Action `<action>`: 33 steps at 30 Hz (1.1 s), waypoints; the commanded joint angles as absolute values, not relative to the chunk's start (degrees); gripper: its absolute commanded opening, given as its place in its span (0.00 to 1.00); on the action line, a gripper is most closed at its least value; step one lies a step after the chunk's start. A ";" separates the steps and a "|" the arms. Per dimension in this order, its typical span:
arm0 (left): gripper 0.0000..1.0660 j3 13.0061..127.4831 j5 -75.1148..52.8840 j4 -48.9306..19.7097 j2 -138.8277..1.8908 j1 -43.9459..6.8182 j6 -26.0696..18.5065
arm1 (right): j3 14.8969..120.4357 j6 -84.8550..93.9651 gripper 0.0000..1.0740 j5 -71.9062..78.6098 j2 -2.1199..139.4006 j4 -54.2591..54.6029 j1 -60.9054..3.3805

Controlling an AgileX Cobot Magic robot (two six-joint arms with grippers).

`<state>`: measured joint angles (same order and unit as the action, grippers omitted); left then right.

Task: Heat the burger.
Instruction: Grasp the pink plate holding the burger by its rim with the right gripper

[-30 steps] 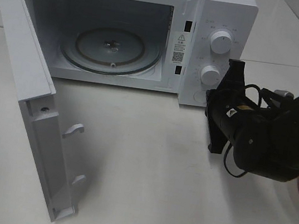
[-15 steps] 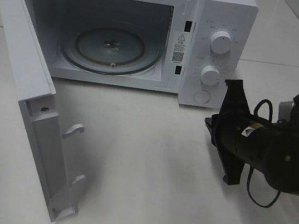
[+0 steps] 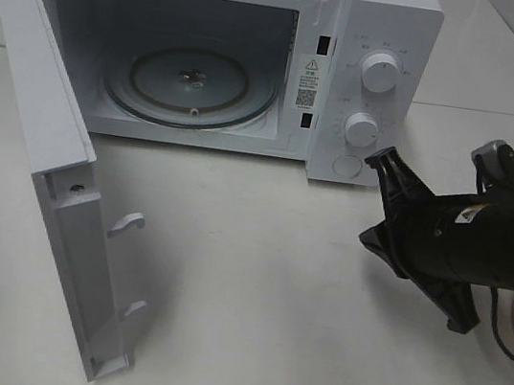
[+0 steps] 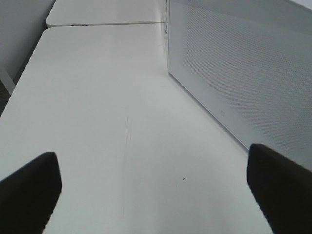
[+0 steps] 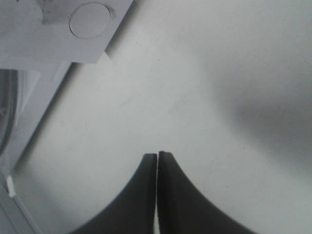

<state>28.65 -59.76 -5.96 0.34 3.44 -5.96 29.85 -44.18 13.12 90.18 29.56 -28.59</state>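
Hovering over the tabletop beside the open microwave with right jaws pressed together; left jaws spread wide.

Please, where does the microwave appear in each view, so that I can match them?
Exterior high: the microwave stands at the back, door open toward the left.
Left wrist: only a white dotted panel, probably its door, beyond the open left gripper.
Right wrist: its lower front corner with the round button, ahead of the shut right gripper.
Shared landmark: the white table.
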 commanded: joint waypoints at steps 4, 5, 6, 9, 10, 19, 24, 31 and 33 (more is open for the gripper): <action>0.92 28.53 -59.59 -6.36 1.43 3.09 -5.84 | 34.38 -32.72 0.03 -3.38 86.97 21.89 -25.32; 0.92 28.53 -59.59 -6.36 1.43 3.09 -5.84 | 37.07 -29.28 0.03 -10.08 86.34 17.70 -24.69; 0.92 28.53 -59.59 -6.36 1.43 3.09 -5.84 | 37.07 -29.28 0.03 -10.08 86.34 17.70 -24.69; 0.92 28.53 -59.59 -6.36 1.43 3.09 -5.84 | 41.14 -25.21 0.04 -19.42 86.00 11.97 -24.69; 0.92 28.53 -59.59 -6.36 1.43 3.09 -5.84 | 43.54 -23.78 0.05 -25.10 86.00 9.68 -24.69; 0.92 28.53 -59.59 -6.36 1.43 3.09 -5.84 | 50.65 -13.98 0.12 -41.77 86.00 0.97 -24.69; 0.92 28.53 -59.59 -6.36 1.43 3.09 -5.84 | 51.17 -9.80 0.33 -43.60 86.00 0.00 -24.69; 0.92 28.53 -59.59 -6.36 1.43 3.09 -5.84 | 51.17 -3.04 0.74 -44.69 86.00 0.00 -24.69; 0.92 28.53 -59.59 -6.36 1.43 3.09 -5.84 | 51.17 -2.75 0.86 -45.26 86.00 -0.57 -24.69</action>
